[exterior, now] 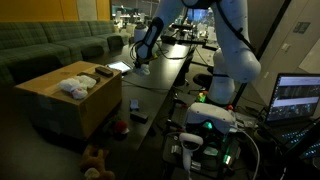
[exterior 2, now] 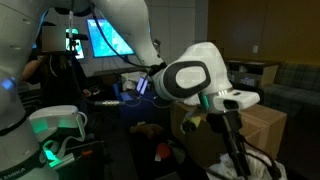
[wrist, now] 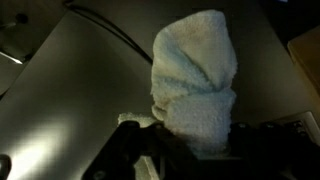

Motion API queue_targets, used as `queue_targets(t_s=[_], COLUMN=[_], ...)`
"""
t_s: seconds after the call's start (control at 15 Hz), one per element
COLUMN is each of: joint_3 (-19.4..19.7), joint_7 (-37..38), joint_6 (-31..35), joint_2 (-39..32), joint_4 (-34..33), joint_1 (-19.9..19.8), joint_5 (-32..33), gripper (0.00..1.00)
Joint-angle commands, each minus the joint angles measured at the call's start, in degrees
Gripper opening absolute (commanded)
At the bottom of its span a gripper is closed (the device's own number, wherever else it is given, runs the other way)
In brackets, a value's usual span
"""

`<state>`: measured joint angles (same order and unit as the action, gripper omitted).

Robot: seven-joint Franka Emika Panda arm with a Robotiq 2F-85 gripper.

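The gripper [wrist: 195, 142] was clamped on a white towel [wrist: 195, 70], its jaws pinching the bunched lower part while the rest stood up as a rolled hump in the wrist view. In an exterior view the gripper [exterior: 140, 64] hung near the cardboard box [exterior: 70, 100], off the box's far corner and above its top, over the grey table [wrist: 70, 100]. A second pale cloth [exterior: 75, 85] lay on top of the box. The step looked like carrying the towel. Doing it well called for a firm, unchanged pinch and slow, level travel, since soft terry slips easily. It also needed height over the box's rim and over the cable [wrist: 110, 30] beyond the box, so no loose fold snagged.
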<state>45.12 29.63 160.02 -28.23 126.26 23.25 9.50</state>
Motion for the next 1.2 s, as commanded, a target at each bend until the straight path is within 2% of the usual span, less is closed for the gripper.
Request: queue_targets(t_s=[0.0, 0.13, 0.33, 0.53, 0.8, 1.0, 1.07, 1.13], joint_3=[8.09, 6.96, 0.12, -9.38, -23.37, -29.63, -28.59, -31.86], joint_7=[10.40, 14.15, 16.09, 14.60, 11.32, 7.58, 5.66, 4.95], joint_6=[-8.21, -12.56, -17.73, -20.72, -22.96, -23.53, -23.04, -23.35], joint_2=[4.21, 5.64, 6.15, 4.23, -0.91, -6.21, -9.02, -10.30], joint_4=[-3.12, -6.95, -13.92, -21.57, -32.61, -41.03, -44.03, -46.65], joint_1=[11.25, 13.19, 11.45, 6.29, -2.93, -7.06, -5.92, -8.53], joint_5=[10.04, 14.68, 18.42, 18.55, 17.50, 16.45, 14.43, 15.28], gripper=[0.05, 0.05, 0.05, 0.05, 0.05, 0.05, 0.05, 0.05])
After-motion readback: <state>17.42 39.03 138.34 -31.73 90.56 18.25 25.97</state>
